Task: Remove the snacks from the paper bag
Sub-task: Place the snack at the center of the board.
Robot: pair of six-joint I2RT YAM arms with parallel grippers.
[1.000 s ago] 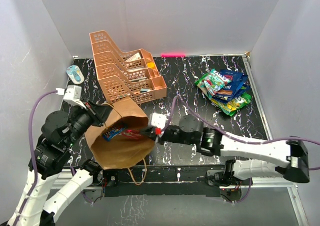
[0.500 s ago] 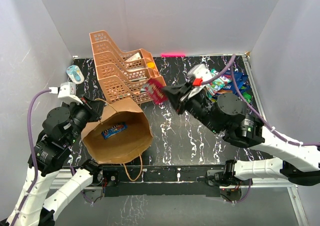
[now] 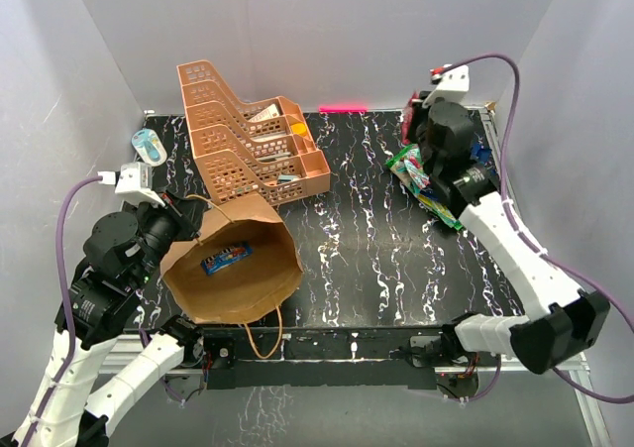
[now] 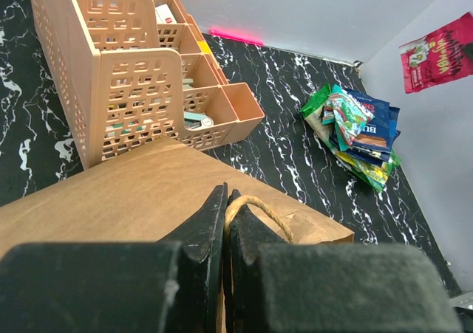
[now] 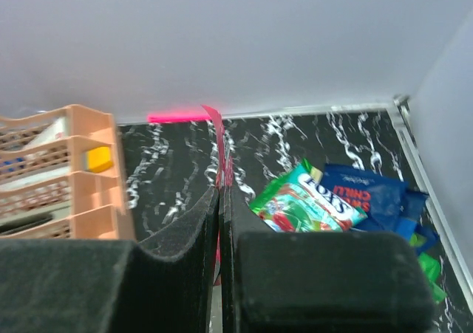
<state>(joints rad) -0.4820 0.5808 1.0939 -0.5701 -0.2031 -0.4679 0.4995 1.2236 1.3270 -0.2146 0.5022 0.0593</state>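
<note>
The brown paper bag (image 3: 238,288) lies tilted at the front left, its mouth open upward. One blue snack packet (image 3: 225,257) shows inside it. My left gripper (image 3: 186,221) is shut on the bag's twine handle (image 4: 255,204) at the rim; the bag's side (image 4: 133,193) shows low in the left wrist view. My right gripper (image 3: 416,122) is raised at the back right, shut on a red snack packet (image 4: 440,52), seen edge-on between the jaws in the right wrist view (image 5: 222,152). A pile of snack packets (image 3: 446,179), green (image 5: 310,200) and blue (image 5: 369,189), lies below it.
An orange mesh tiered rack (image 3: 248,145) with small oddments stands at the back left, just behind the bag. A small blue-and-white object (image 3: 151,147) lies at the far left. A pink strip (image 3: 342,108) marks the back edge. Grey walls enclose the table.
My right arm has drawn the red packet out of the bag, swung it across the table and lifted it above the snack pile at the back right. The bag's mouth is about as wide as before.
</note>
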